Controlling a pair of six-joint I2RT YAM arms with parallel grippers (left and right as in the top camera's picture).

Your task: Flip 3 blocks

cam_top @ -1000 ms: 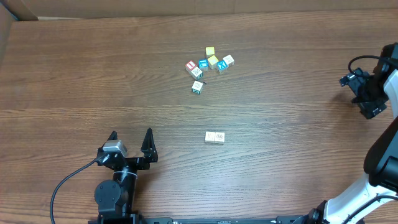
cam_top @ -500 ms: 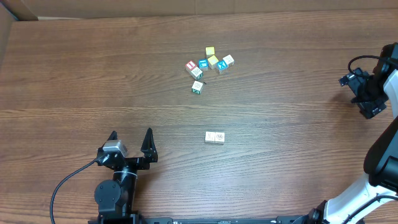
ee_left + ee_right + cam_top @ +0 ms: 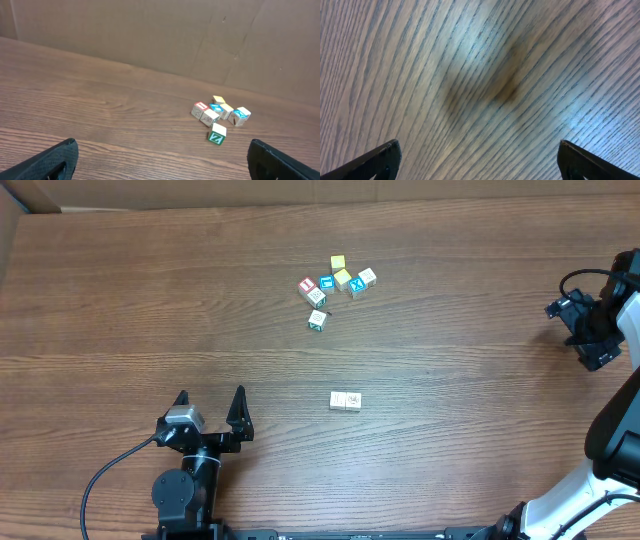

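Blocks (image 3: 335,285) lay scattered across the wooden bench (image 3: 150,280), none of them in either arm's grip. Two cream blocks (image 3: 345,401), touching side by side, sat to the right of the left pincer (image 3: 210,402), about level with its fingertips and well apart from them. Farther ahead of that pincer, and also to its right, was a loose cluster: a red-topped block (image 3: 307,284), a blue-topped block (image 3: 326,283), two yellow-topped blocks (image 3: 338,262), a blue block marked with a white X (image 3: 356,287) and two cream-faced blocks (image 3: 367,276), most of them touching or just beside a neighbour. A green-marked block (image 3: 317,320) stood alone on the side of the cluster nearest the left pincer, just apart from the rest. The left pincer was spread wide and empty, its dark fingers (image 3: 47,160) framing the lower corners of the wrist view, with the cluster and a cardboard wall (image 3: 150,35) beyond. The right pincer (image 3: 477,162), at the far right edge of the bench and well apart from every block, was likewise wide, only wood grain showing between its fingertips.
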